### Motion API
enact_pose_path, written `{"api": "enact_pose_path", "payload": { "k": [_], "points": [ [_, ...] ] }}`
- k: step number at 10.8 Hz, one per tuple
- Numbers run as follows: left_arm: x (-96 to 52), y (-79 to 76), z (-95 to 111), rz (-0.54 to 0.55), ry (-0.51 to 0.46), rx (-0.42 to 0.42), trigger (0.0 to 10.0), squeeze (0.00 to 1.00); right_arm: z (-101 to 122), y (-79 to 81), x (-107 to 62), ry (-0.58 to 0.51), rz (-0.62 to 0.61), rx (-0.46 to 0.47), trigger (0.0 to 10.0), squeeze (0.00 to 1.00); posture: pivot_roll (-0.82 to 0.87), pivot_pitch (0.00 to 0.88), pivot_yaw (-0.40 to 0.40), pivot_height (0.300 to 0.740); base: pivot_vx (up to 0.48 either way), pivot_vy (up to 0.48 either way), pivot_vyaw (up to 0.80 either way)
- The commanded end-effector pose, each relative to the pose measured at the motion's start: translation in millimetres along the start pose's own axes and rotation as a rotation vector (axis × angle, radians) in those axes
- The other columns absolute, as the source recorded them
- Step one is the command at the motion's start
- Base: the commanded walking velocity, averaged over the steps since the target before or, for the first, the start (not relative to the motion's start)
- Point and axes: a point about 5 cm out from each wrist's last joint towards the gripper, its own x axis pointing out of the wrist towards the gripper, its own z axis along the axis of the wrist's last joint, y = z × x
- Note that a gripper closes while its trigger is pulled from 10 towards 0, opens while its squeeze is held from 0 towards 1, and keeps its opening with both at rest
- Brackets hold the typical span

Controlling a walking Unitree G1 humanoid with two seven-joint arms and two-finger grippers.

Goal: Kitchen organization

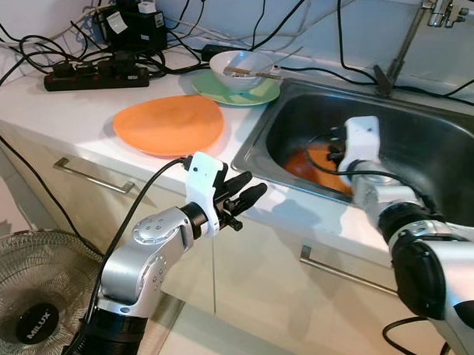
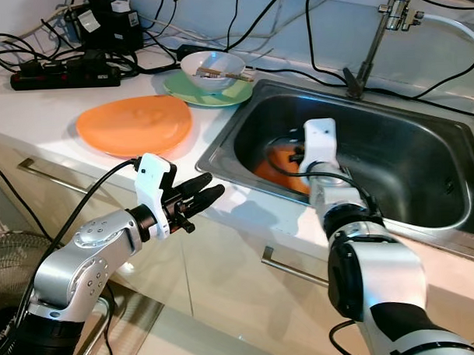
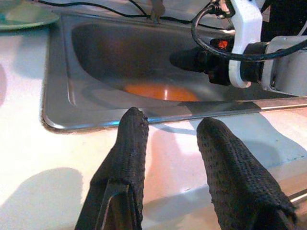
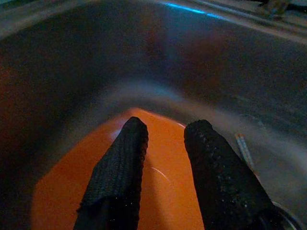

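A steel sink [image 1: 442, 143] is set into the white counter, and an orange dish [image 1: 307, 164] lies on its floor. My right gripper [image 4: 165, 132] reaches down into the sink just above this dish, fingers open, nothing between them. My left gripper [image 1: 244, 197] hovers open and empty over the counter's front edge, left of the sink. A flat orange plate [image 1: 169, 125] lies on the counter. Behind it a white bowl [image 1: 241, 68] with a utensil across it stands on a green plate [image 1: 218, 91].
A black power strip [image 1: 97, 77] and tangled cables crowd the back of the counter. The faucet [image 1: 443, 5] stands behind the sink. Cabinet handles [image 1: 93, 176] run below the counter edge. A floor fan [image 1: 35, 309] stands low on the left.
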Motion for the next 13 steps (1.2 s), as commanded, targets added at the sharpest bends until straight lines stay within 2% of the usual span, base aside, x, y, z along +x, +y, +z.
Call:
{"api": "enact_pose_path", "payload": {
  "k": [1, 2, 3, 5, 7, 8, 10, 12, 13],
  "points": [
    [0.2, -3.4, 0.6, -0.018, 0.008, 0.017, 10.0, 0.0, 8.2, -3.8, 0.4, -0.032, -0.02, -0.002, 10.0, 0.37, 0.29, 0.029, -0.074, 0.725, 0.0, 0.0, 0.0],
    [0.6, -3.7, 0.4, -0.02, 0.009, 0.018, 10.0, 0.0, 8.9, -4.1, 0.4, -0.035, -0.019, -0.014, 10.0, 0.52, 0.29, 0.029, -0.074, 0.725, 0.0, 0.0, 0.0],
    [0.8, -3.8, 0.3, -0.02, 0.008, 0.017, 10.0, 0.0, 8.5, -4.3, 0.4, -0.036, -0.022, -0.022, 10.0, 0.0, 0.29, 0.029, -0.074, 0.725, 0.0, 0.0, 0.0],
    [0.7, -3.4, 0.4, -0.013, 0.005, 0.02, 10.0, 0.0, 7.7, -1.2, 0.2, -0.047, -0.02, -0.029, 10.0, 0.0, 0.29, 0.031, -0.075, 0.725, 0.0, 0.0, 0.0],
    [0.7, 7.8, 6.5, 0.125, -0.031, 0.086, 10.0, 0.0, 13.8, 12.5, 0.1, -0.101, 0.032, -0.029, 10.0, 0.0, 0.29, 0.033, -0.074, 0.725, 0.0, 0.0, 0.0],
    [-0.5, 19.0, 9.5, 0.247, -0.012, 0.218, 10.0, 0.0, 18.5, 22.2, -0.4, -0.137, 0.076, -0.012, 10.0, 0.0, 0.28, 0.033, -0.075, 0.725, 0.0, 0.0, 0.0],
    [-8.3, 34.1, 27.7, 0.382, 0.013, 0.455, 10.0, 0.0, 22.7, 31.0, -1.4, -0.175, 0.12, 0.026, 10.0, 0.0, 0.27, 0.035, -0.075, 0.725, 0.0, 0.0, 0.0],
    [-22.8, 55.2, 40.2, 0.492, 0.186, 0.768, 10.0, 0.0, 25.4, 35.7, -1.9, -0.192, 0.145, 0.054, 10.0, 0.0, 0.27, 0.033, -0.077, 0.725, 0.0, 0.0, 0.0],
    [-24.4, 59.9, 38.1, 0.494, 0.217, 0.813, 10.0, 0.0, 24.3, 36.7, -2.1, -0.191, 0.15, 0.058, 10.0, 0.0, 0.27, 0.032, -0.076, 0.725, 0.0, 0.0, 0.0]
  ]
}}
